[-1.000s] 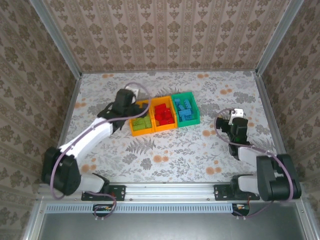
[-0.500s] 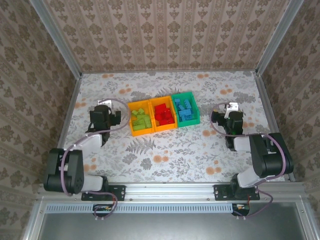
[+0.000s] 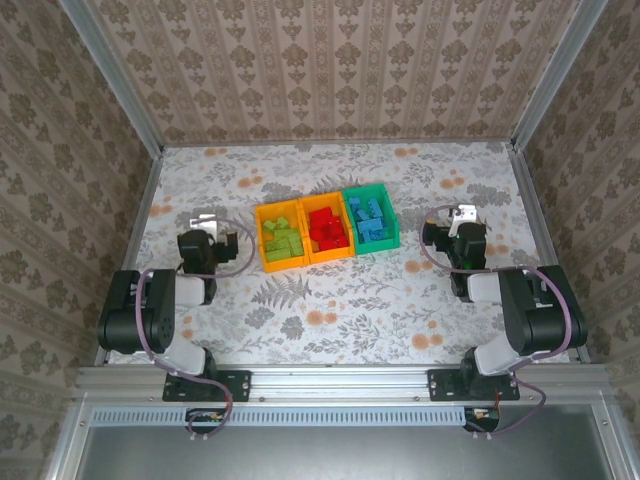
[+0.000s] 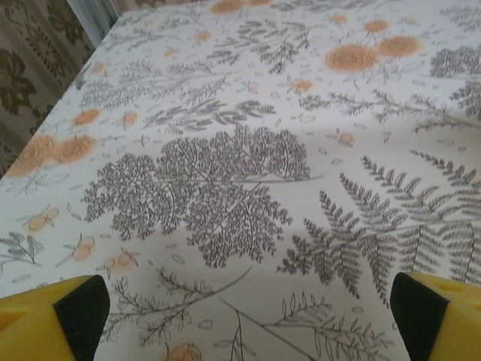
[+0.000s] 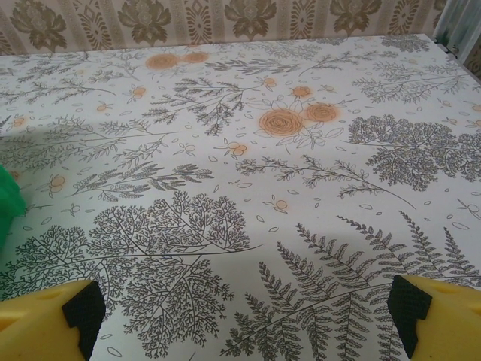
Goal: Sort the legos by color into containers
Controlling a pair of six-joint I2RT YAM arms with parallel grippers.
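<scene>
Three containers stand side by side mid-table in the top view. The left orange-yellow bin (image 3: 285, 265) holds lime green legos (image 3: 282, 238), the middle orange-yellow bin (image 3: 331, 256) holds red legos (image 3: 325, 230), and the green bin (image 3: 379, 245) holds blue legos (image 3: 368, 218). My left gripper (image 3: 206, 225) sits folded back, left of the bins and apart from them. Its yellow fingers (image 4: 52, 320) stand wide over bare cloth, the left gripper (image 4: 248, 320) open with nothing between. My right gripper (image 3: 460, 218) rests right of the bins; the right gripper (image 5: 244, 320) is open with nothing in it.
A floral tablecloth (image 3: 330, 310) covers the table. Patterned walls with metal posts close in the back and sides. The green bin's corner (image 5: 7, 203) shows at the left edge of the right wrist view. Both arm bases sit at the near rail (image 3: 340, 380).
The left arm has pulled back from the left orange-yellow bin to a folded pose at the left. The right arm folded back a little, then stayed still.
</scene>
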